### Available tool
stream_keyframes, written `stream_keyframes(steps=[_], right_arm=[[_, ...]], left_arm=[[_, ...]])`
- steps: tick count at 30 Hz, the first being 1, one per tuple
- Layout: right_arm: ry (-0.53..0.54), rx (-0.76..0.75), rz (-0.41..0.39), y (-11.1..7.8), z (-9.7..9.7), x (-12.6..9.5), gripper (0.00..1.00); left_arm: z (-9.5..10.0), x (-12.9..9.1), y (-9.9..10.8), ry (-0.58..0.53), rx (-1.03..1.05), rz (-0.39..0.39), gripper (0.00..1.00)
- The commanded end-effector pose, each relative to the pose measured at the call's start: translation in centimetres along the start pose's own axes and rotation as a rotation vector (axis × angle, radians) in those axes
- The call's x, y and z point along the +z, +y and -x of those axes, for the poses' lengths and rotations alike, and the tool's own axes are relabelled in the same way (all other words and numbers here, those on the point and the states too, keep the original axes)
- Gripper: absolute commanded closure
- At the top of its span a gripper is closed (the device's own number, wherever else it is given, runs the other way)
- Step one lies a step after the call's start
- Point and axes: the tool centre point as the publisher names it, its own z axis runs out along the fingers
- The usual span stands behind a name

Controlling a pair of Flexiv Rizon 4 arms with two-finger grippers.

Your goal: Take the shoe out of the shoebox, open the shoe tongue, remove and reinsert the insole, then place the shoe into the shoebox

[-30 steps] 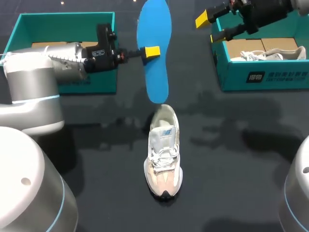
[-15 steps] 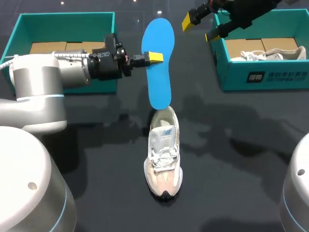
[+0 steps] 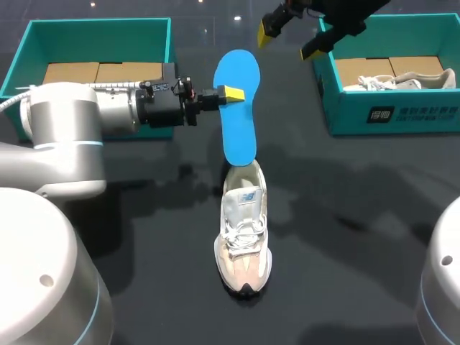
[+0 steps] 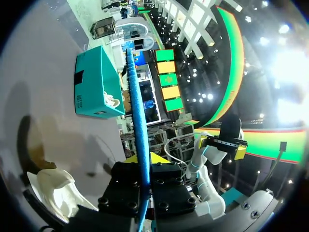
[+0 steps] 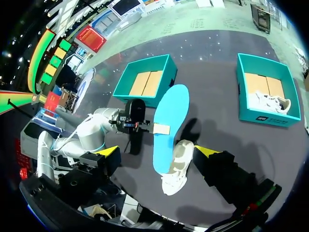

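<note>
Pinches the blue insole [image 3: 241, 129] by its long edge in the left jaws, upper centre of the frame, standing it nearly upright with the lower tip right at the heel opening of the shoe [image 3: 244, 230]; cannot tell whether the two touch. Rests the shoe on the dark surface [image 3: 345, 237] at centre, toe toward the bottom edge. Holds the right jaws spread wide and empty at the top, just left of the right shoebox [image 3: 392, 115], second shoe [image 3: 402, 79] inside. Shows another shoebox [image 3: 100, 25] at upper left.
</note>
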Motion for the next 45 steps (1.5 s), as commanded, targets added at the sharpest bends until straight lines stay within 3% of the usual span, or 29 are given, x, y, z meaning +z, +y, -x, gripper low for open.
stream_keyframes(steps=[1,21,37,45], right_arm=[[-0.201,0.004,-0.035,1.0,-1.3,0.2,0.0],[-0.532,0.038,-0.108,1.6,-4.4,1.3,0.0],[-0.67,0.074,-0.123,1.4,-5.5,2.3,0.0],[-0.688,0.076,-0.124,1.1,-6.1,2.6,0.0]], left_arm=[[0.3,0.6,0.3,-0.015,-0.016,-0.009,1.0],[1.2,1.0,0.7,-0.071,-0.153,-0.063,1.0],[1.2,1.0,0.7,-0.071,-0.153,-0.063,1.0],[1.2,1.0,0.7,-0.071,-0.153,-0.063,1.0]])
